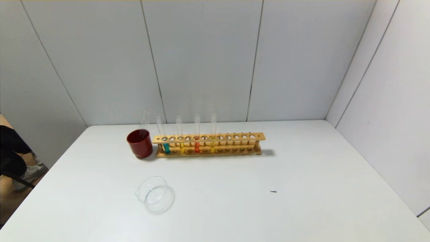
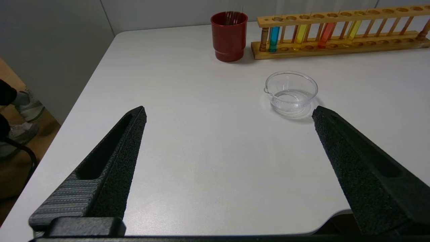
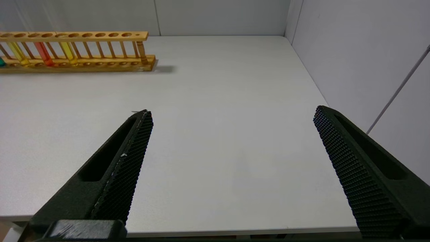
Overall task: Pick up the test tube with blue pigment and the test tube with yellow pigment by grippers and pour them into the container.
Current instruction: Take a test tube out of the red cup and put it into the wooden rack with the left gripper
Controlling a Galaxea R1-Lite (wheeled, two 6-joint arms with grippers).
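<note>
A wooden rack [image 1: 208, 145] stands at the back of the white table. The test tube with blue pigment [image 1: 165, 147] is at its left end, also in the left wrist view [image 2: 274, 38]. Two tubes with yellow pigment stand there, one [image 1: 181, 147] next to the blue one and one [image 1: 212, 146] right of an orange-red tube [image 1: 197, 146]. The clear glass container [image 1: 153, 194] sits in front of the rack, empty. My left gripper [image 2: 228, 112] is open near the table's front left edge, short of the container [image 2: 291, 91]. My right gripper [image 3: 231, 112] is open at the front right. Neither shows in the head view.
A dark red cup [image 1: 139, 143] with a clear glass tube in it stands just left of the rack. A small dark speck [image 1: 273, 191] lies on the table at the middle right. Grey walls close in behind and on the right.
</note>
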